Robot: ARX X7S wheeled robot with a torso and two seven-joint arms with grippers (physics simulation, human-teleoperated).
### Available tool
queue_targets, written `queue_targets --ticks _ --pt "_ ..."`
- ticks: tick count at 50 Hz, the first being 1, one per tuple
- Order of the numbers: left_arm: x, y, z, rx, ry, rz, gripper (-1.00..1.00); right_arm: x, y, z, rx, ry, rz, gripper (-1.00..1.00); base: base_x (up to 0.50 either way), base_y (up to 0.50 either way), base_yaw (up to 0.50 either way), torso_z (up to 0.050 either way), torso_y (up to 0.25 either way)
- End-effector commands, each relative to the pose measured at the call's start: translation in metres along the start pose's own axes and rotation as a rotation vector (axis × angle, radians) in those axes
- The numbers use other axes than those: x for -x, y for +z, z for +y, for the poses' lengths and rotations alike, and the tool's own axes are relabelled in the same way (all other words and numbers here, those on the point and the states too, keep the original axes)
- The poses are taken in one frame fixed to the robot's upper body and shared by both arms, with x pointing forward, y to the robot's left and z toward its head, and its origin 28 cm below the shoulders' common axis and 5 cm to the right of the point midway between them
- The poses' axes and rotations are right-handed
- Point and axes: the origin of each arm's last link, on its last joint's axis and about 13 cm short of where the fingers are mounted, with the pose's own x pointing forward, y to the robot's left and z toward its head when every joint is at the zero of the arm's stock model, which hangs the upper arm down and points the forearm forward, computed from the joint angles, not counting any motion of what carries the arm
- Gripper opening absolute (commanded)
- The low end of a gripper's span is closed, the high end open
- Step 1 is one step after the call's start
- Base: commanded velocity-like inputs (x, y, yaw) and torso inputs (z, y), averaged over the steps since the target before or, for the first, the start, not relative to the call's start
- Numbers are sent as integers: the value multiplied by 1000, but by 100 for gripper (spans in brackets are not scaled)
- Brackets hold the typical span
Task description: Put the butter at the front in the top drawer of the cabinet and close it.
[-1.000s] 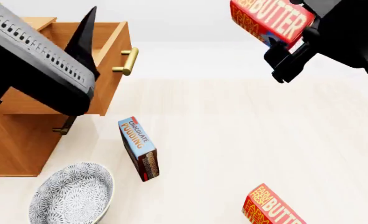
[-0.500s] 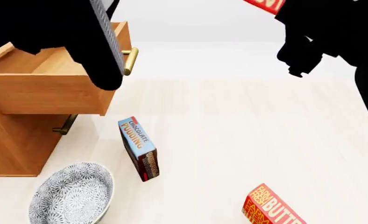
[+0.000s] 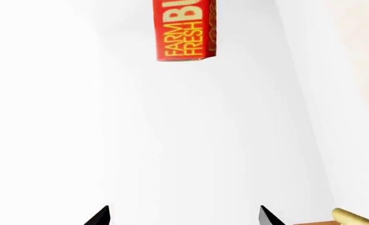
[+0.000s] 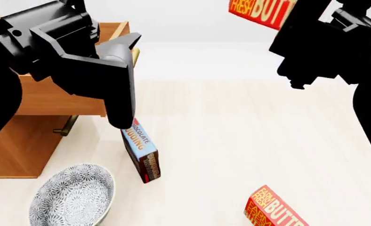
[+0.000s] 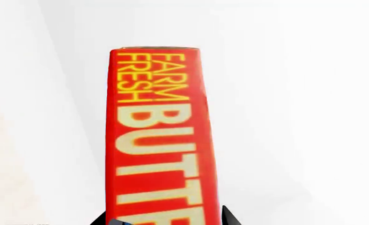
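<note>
My right gripper is shut on a red butter box and holds it high at the top right of the head view, well to the right of the cabinet. The right wrist view shows that box standing between my fingers. A second identical butter box lies on the table at the near edge. The top drawer of the wooden cabinet stands open, largely hidden by my left arm. My left gripper is open and empty in front of the drawer; the left wrist view looks toward the held butter.
A blue chocolate pudding box stands just below my left gripper. A patterned bowl sits at the near left, in front of the cabinet. A brass handle of a lower drawer sticks out. A brass handle end shows in the left wrist view.
My left arm has swung down across the drawer front, and its gripper now points sideways to the right. My right gripper has brought the held butter down and left, back into view.
</note>
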Motion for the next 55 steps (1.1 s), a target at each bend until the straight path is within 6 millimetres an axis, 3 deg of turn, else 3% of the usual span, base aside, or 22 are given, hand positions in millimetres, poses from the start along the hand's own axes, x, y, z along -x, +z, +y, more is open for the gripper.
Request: queue_targets --ticks 1,19,35,55 --pt "-7 1 -17 -18 -16 -25 100 11 1 -6 13 -105 -23 -100 0 0 0 0 0" --pt "-14 5 -37 18 -37 -60 100 26 1 6 64 -109 -19 -100 0 0 0 1 2" --pt "-24 11 -47 57 -63 -104 100 28 0 21 119 -110 -33 -100 0 0 0 1 1" --pt "-30 16 -50 70 -89 -137 100 29 6 24 243 -166 -81 -100 0 0 0 1 1"
